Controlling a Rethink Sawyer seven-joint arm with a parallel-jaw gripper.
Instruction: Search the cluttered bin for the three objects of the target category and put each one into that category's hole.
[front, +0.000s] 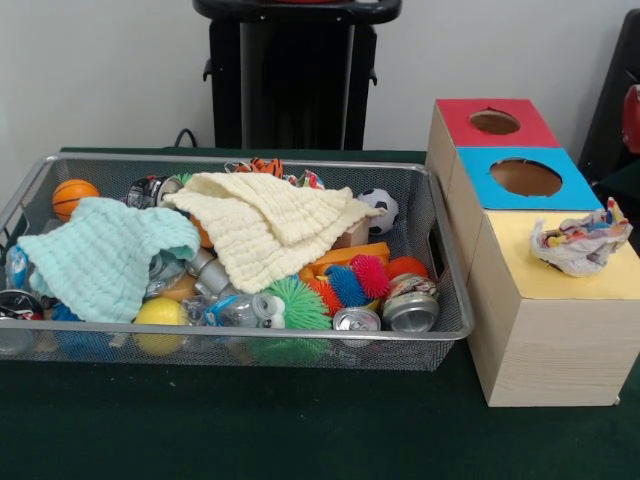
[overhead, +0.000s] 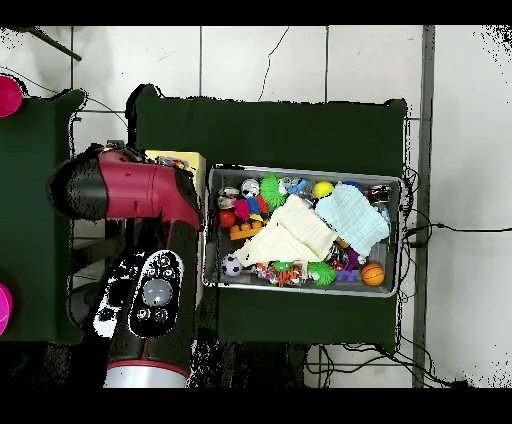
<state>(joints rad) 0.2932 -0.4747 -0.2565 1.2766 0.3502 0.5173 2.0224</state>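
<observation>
The wire mesh bin (front: 300, 345) sits on the green table (front: 250, 430), packed with clutter. Along the bin's near edge lie a yellow ball (front: 160, 315), a clear plastic bottle, a green spiky ball (front: 297, 300), and two cans, one small (front: 357, 320) and one larger (front: 411, 310), toward the near right corner. Just behind these are a blue spiky ball (front: 346, 284), a pink spiky ball (front: 371, 274) and an orange block (front: 345, 255). A pale blue cloth (front: 100, 255) covers the left part of the bin, and a cream cloth (front: 265, 220) drapes over the middle. At the far left corner rests a small basketball (front: 73, 195); a toy soccer ball (front: 381, 208) lies by the far right side.

Beside the bin's right edge stands a wooden box (front: 545, 340) with three coloured tops: the near yellow one (front: 560, 275) has a crumpled wrapper (front: 582, 243) lying on it, the middle blue one (front: 525, 178) and the far red one (front: 495, 122) each show a round hole.

In the overhead view the red and black arm (overhead: 135, 195) reaches over the box, hiding most of it; the gripper cannot be made out, so whether it is wide or narrow I cannot tell
</observation>
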